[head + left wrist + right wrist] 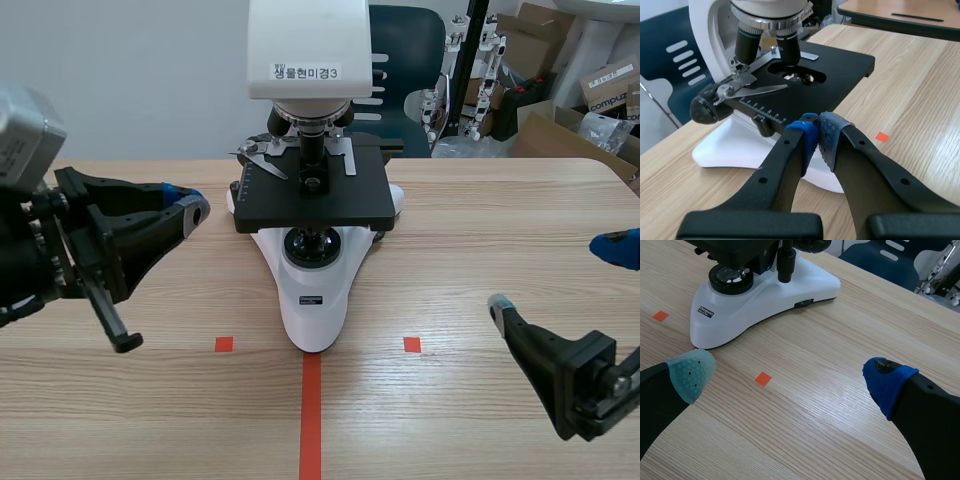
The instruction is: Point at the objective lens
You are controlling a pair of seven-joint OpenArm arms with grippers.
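Observation:
A white microscope (312, 285) with a black stage (310, 190) stands mid-table. Its objective lenses (312, 128) hang under the white head, above the stage. In the left wrist view the lenses (788, 46) show as black barrels over the stage hole. My left gripper (190, 208) is shut, raised left of the stage, its tips (816, 131) aimed toward the stage's near edge, short of the lenses. My right gripper (560, 275) is open, raised at the right, well away from the microscope base (760, 295).
Metal slide clips (747, 87) lie on the stage beside the lenses. A dark chair (405, 60) and cardboard boxes (560, 70) stand behind the table. Bare wooden table (500, 220) lies right of the microscope.

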